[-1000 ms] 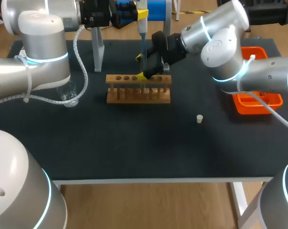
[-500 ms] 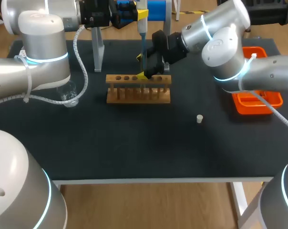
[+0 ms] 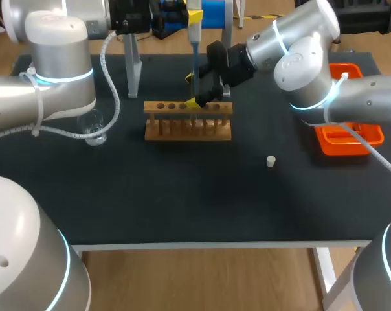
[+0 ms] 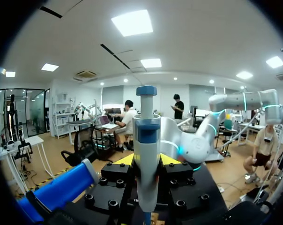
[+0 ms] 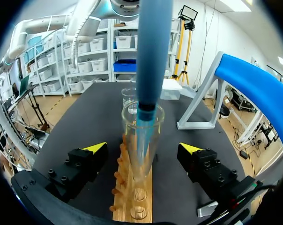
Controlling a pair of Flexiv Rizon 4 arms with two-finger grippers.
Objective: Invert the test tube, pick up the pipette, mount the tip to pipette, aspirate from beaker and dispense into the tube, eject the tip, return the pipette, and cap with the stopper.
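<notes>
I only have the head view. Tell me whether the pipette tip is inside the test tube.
Observer: The right wrist view shows the pipette tip inside the test tube, which stands in the wooden rack.
Operator: Report the right gripper.
Observer: The right gripper is open; its fingers flank the tube without touching it.
Operator: Now the left.
Observer: In its own wrist view, the left gripper is shut on the pipette.

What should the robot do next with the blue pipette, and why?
Probably lift the pipette out of the tube now. The left end effector grips the pipette, and its tip sits inside the mouth of the test tube standing in the wooden rack. The right end effector stands open around the tube, not touching it.
</notes>
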